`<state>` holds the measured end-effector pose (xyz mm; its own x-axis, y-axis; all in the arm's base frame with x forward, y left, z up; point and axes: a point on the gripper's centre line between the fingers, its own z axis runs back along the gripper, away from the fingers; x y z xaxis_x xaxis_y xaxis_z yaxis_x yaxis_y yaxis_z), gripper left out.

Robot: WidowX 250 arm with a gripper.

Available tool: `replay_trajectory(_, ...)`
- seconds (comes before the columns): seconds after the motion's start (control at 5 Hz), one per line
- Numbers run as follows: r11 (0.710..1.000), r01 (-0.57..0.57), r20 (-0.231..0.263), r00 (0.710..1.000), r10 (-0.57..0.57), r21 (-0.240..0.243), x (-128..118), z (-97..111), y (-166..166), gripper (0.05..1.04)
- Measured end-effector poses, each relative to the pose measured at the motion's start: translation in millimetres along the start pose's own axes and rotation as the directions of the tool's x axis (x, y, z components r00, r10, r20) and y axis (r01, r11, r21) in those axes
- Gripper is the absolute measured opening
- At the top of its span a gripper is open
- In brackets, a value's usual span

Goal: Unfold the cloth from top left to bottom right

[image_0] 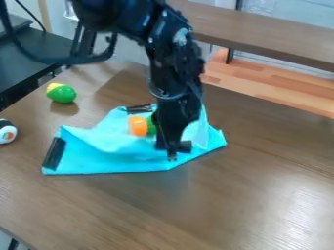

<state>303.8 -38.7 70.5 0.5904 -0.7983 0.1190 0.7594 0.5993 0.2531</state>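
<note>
Crossing the cloth (98,154): the tool (174,150) over its right part, small things on it

Take the clock from the middle of the cloth, with twelve towards the top of the view. Farthest left, near nine o'clock, a black-and-white rounded thing (7,132) sits at the view's edge, well apart from the cloth. Beyond it, at about ten, stands a dark table (29,56). A black strip (54,154) lies along the cloth's left edge, close to nine. Between ten and eleven, off the cloth, a green-and-yellow thing (61,93) rests on the brown surface (98,210).

The bright blue cloth lies left of the view's middle, uneven and wrinkled, its outline wider towards the front. In its upper part, towards twelve, is an orange thing (137,126), with a dark piece (139,109) at the cloth's far edge just beyond. Right beside the orange thing a green thing (151,128) shows, partly hidden by the black arm (176,78).

The arm comes down from the top and blocks sight of part of the cloth. The tool is at about three; it is set nearly shut, but whether it is clamped on the cloth, I cannot tell. Past the arm, at one to two, a brown shelf (261,29) runs above pale wooden boards (267,83).
</note>
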Motion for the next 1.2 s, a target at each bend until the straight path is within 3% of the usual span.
replay_trajectory(0.6,0.999,-0.014,-0.032,0.999,0.012,-0.048,8,-5,-57,0.049)
replay_trajectory(0.8,0.996,-0.03,-0.016,0.999,0.029,-0.088,14,-4,-70,0.049)
replay_trajectory(1.2,0.98,-0.047,-0.049,0.998,0.038,-0.195,29,-8,-96,0.049)
